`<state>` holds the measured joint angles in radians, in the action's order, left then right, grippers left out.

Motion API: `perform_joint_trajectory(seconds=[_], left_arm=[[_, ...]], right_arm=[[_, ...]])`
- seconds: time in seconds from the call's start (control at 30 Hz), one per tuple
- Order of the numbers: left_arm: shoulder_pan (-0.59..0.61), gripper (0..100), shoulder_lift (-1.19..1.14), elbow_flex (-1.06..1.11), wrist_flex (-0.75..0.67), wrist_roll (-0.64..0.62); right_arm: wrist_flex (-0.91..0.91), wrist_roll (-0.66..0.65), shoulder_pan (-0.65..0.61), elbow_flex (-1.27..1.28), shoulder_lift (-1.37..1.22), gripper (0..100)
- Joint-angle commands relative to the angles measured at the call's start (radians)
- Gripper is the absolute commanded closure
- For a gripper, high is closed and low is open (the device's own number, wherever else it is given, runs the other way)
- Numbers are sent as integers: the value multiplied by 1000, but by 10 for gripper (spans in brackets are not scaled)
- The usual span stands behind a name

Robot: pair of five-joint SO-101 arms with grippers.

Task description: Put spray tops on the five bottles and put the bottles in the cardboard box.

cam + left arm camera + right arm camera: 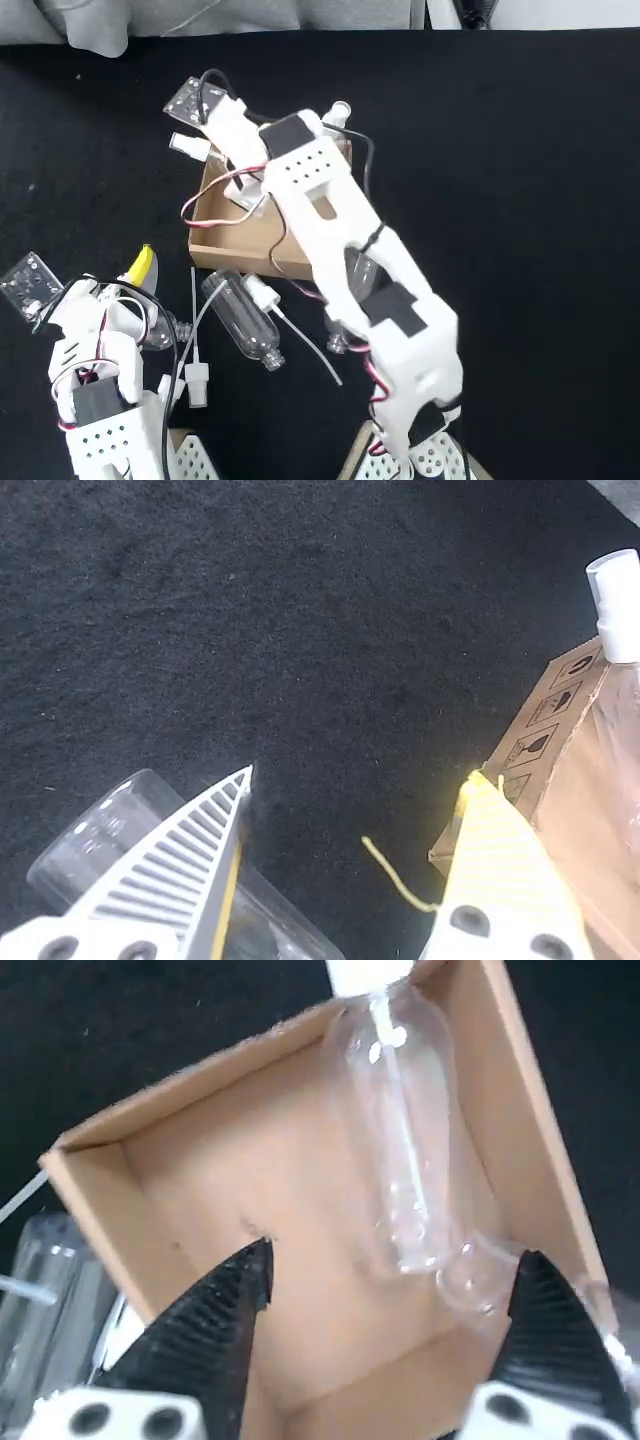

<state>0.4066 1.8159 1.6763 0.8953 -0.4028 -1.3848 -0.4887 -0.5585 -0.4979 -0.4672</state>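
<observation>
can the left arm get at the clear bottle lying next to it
Probably yes: its jaws stand open, one over the bottle, which lies on the black table with nothing in between.

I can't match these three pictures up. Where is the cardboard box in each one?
High view: the cardboard box lies left of centre, partly under an arm.
Left wrist view: one printed corner of it, just beyond the left gripper.
Right wrist view: its open inside, beneath the right gripper.
Shared landmark: the white spray top of the bottle lying in the box.
</observation>
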Motion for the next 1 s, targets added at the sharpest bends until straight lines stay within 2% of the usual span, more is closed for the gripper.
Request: perform_joint_trajectory(seconds=[0.0, 0.23, 0.57, 0.97], left_arm=[[-2, 701, 9, 24, 9, 8], [-1, 701, 9, 24, 11, 8], [-1, 701, 9, 24, 11, 8], [-1, 701, 9, 24, 11, 8]], right_arm=[[-6, -9, -18, -151, -38, 672], [-12, -72, -29, -321, -189, 672], [-9, -87, -72, -460, -343, 678], [-12, -86, -60, -641, -481, 940]])
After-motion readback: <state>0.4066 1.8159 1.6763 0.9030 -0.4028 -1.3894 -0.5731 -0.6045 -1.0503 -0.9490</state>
